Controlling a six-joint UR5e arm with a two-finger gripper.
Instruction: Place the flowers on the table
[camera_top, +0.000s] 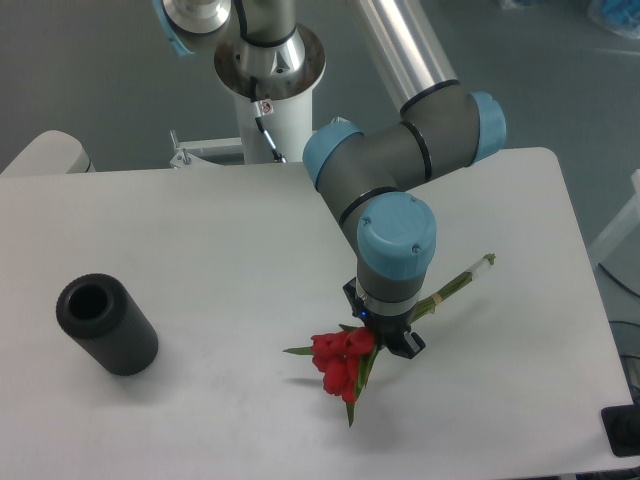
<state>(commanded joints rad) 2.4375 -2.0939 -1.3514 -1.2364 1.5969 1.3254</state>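
The flowers (341, 364) are a small bunch of red blooms with green leaves, low over the front middle of the white table (200, 250). Their thin green stems (462, 277) run up and to the right. My gripper (384, 330) points straight down over the stems just behind the blooms. The blue wrist cap hides its fingertips, and only black finger parts show on either side of the stems. The fingers hold the stems, and the flowers hang in the air, not on the table.
A dark grey cylinder (105, 324) stands upright at the table's left, open end facing up. The arm's base column (270, 90) stands at the far edge. The table's right edge runs close to the stem tips.
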